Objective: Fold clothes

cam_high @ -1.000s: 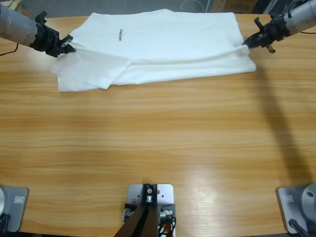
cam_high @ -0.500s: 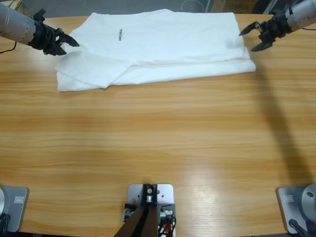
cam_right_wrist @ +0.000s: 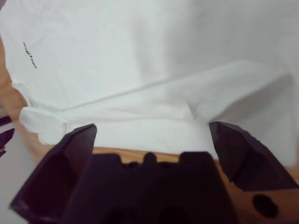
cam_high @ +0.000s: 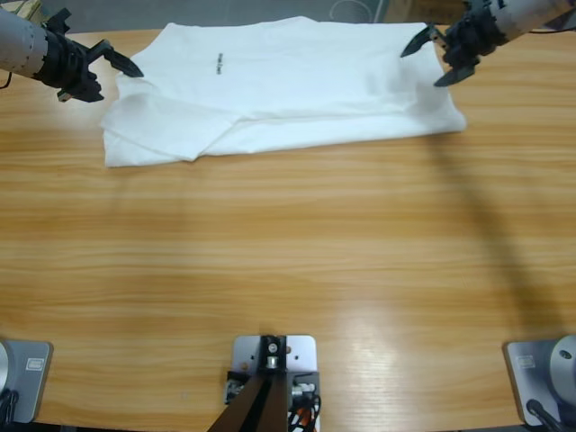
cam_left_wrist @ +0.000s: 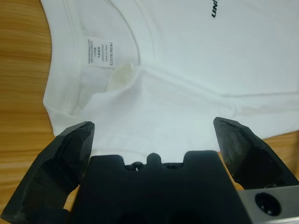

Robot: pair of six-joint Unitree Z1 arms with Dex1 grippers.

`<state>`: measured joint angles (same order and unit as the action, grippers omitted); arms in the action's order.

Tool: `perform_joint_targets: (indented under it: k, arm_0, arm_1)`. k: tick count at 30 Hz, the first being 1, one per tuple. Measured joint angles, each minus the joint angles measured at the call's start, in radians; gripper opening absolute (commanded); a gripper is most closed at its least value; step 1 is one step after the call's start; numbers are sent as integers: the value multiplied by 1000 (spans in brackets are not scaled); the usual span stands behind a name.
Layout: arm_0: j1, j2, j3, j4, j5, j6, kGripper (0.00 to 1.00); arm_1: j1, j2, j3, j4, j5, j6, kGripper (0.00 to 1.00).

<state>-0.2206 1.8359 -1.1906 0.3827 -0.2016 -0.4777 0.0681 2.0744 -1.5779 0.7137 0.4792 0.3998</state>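
A white T-shirt (cam_high: 288, 85) lies folded along the table's far edge, with a small dark printed mark (cam_high: 219, 64) near its collar. Its front edge is doubled over in a long fold. At the shirt's left end my left gripper (cam_high: 112, 67) hovers open, holding nothing. The left wrist view looks down on the collar with its label (cam_left_wrist: 98, 49) and the print (cam_left_wrist: 219, 8). My right gripper (cam_high: 434, 56) is open over the shirt's right end, nothing between its jaws. The right wrist view shows the creased cloth (cam_right_wrist: 154, 88) below.
Bare wooden table (cam_high: 288, 261) stretches from the shirt toward the near edge. The far table edge runs just behind the shirt.
Both grippers have let go of the shirt's ends and opened. The left one drew back up and to the left; the right one rose and moved left over the cloth. The shirt settled flat.
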Motion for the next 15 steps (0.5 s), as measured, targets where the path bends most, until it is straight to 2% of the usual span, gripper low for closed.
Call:
perform_joint_targets:
  k: [9, 15]
  arm_0:
    - [0, -24, 11, 10, 0, 6, 1000]
    - [0, -28, 12, 22, 0, 11, 1000]
  arm_1:
    - [-14, -73, 83, 1, -15, 0, 1000]
    - [9, -75, 201, -58, -15, 27, 1000]
